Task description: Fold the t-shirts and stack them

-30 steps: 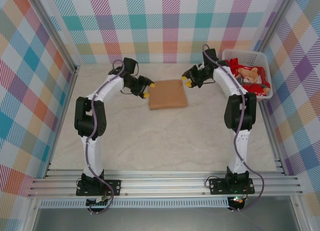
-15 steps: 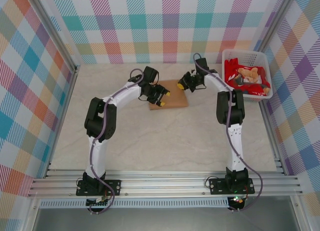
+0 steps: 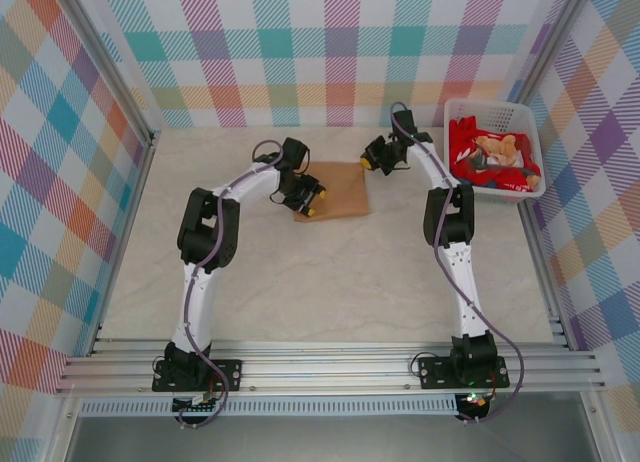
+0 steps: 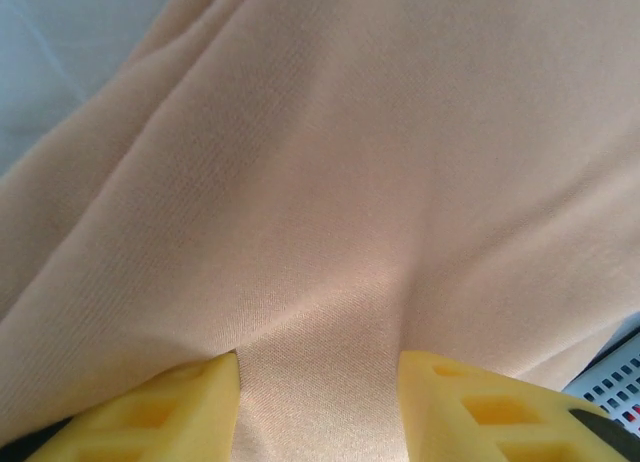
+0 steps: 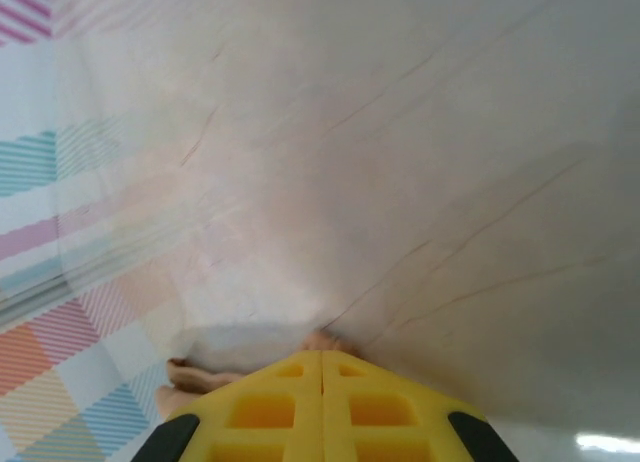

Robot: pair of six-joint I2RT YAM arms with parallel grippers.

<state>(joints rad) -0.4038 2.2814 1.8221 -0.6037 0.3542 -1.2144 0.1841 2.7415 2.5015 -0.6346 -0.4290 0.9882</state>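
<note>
1 tan tee under left gripper

a: what's the r-wrist cam got?
b: right gripper at btm centre, yellow fingers pressed flush, no gap btwn them.
a: holding anything?
b: thin bit of tan t-shirt pokes out at the tips & to their left, looks pinched. rest of it is hidden.
a: bg?
b: pale table w/ faint dark veins, blurry. plaid wall along the left edge, w/ pink, teal & orange stripes.
</note>
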